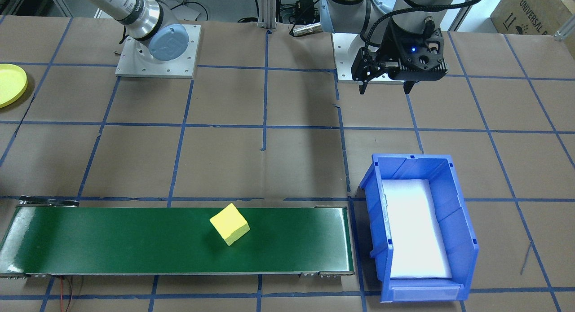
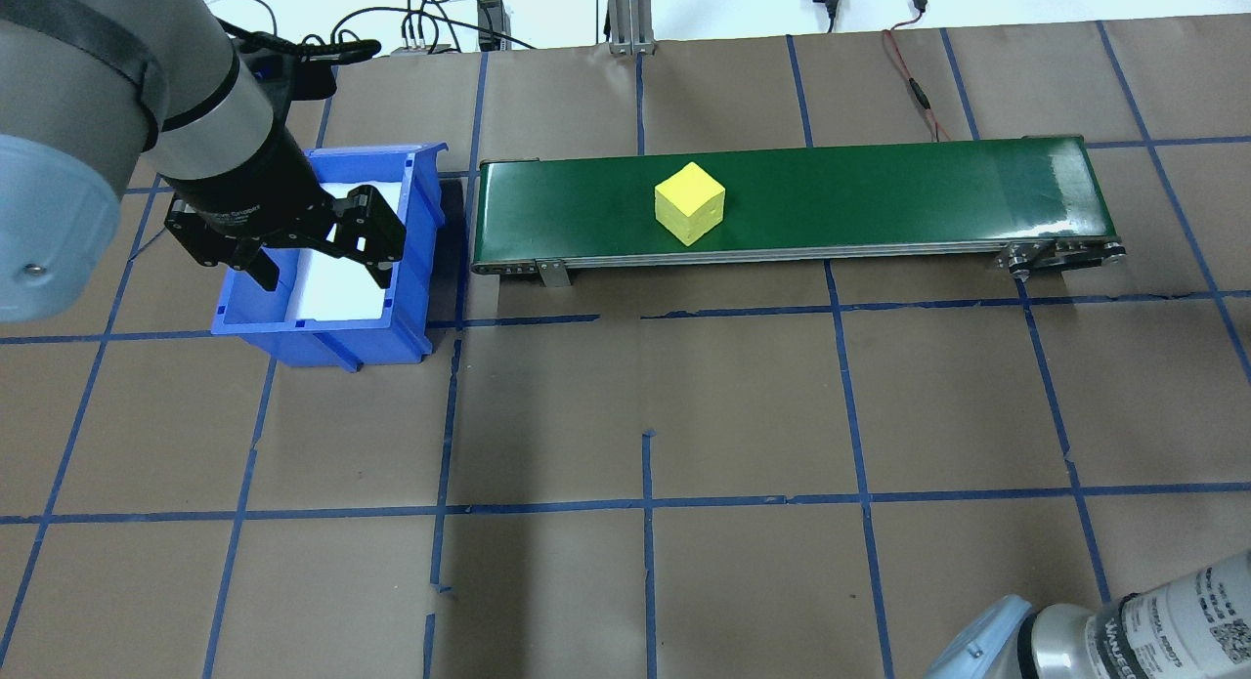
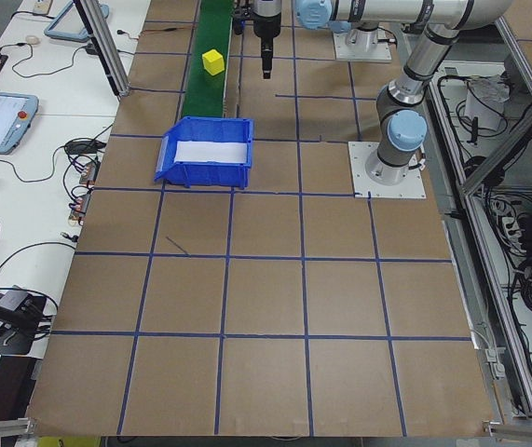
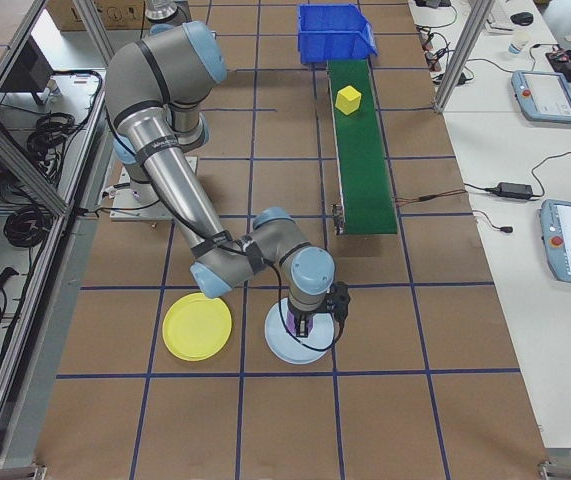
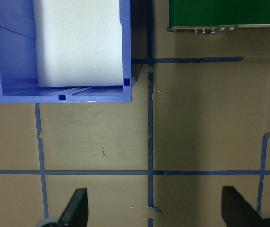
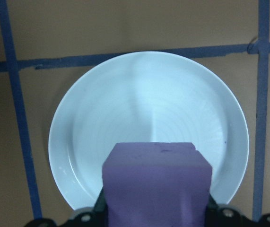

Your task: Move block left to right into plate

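Closest in, clamped between the widely set fingers of the right pincer: the purple block, filling the bottom of the right wrist view and looking about as wide as deep, so no long axis worth aligning. Hangs directly over a pale blue plate, apparently clear of its surface, though the gap cannot be judged. Just beside that, at 9 o'clock of the pincer in the exterior right view, on the robot's side of the bench: the yellow plate, rim close to the pale plate's rim, whether touching or not too fine to tell. Probably calls for a lowering onto the pale blue plate before letting go. Nothing standing between the two plates; only bare taped bench around them. Clearly the right arm's job, being right there. Farther off, toward 12 o'clock in the same view: a green conveyor belt with a yellow cube resting near its middle, one corner turned toward the belt's edge. Farthest, beyond the belt's end: a blue bin with a white liner, and above the bench beside it the left pincer, spread wide and holding nothing, well apart from either plate.
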Tool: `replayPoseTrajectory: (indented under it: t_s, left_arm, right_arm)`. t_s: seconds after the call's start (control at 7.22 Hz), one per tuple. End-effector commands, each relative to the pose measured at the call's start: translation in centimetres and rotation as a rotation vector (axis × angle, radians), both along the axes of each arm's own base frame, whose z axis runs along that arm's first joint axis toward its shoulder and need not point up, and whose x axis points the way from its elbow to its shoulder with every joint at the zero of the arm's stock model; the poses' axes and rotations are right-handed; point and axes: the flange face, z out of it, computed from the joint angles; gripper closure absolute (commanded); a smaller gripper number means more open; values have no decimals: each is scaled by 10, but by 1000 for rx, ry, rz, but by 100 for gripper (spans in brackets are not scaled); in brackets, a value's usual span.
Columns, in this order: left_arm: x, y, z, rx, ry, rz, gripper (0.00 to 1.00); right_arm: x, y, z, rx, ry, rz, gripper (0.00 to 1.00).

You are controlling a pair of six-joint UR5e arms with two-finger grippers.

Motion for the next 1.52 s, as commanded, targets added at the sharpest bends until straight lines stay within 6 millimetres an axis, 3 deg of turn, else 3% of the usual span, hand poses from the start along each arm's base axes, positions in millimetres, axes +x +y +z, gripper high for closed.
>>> replayPoseTrajectory:
  t_s: [0.0, 0.28, 0.55, 0.83, 0.97, 1.38]
  left_arm:
    - [2, -1, 1, -4, 0, 4, 0]
    - [1, -3, 1, -7, 2, 3, 0]
    - [1, -3, 0, -8, 2, 0, 0]
    - [1, -3, 0, -8, 2, 0, 0]
    - [2, -4, 0, -8, 2, 1, 0]
    - [2, -5, -1, -7, 2, 1, 0]
  right_arm:
    - [-4, 10, -13, 2, -25, -2, 6]
    - [-3, 8, -4, -25, -27, 10, 0]
    - [8, 0, 27, -71, -4, 25, 0]
    - [72, -45, 58, -97, -13, 114, 0]
    - [111, -74, 64, -118, -30, 134, 0]
    - [259, -151, 67, -115, -60, 131, 1]
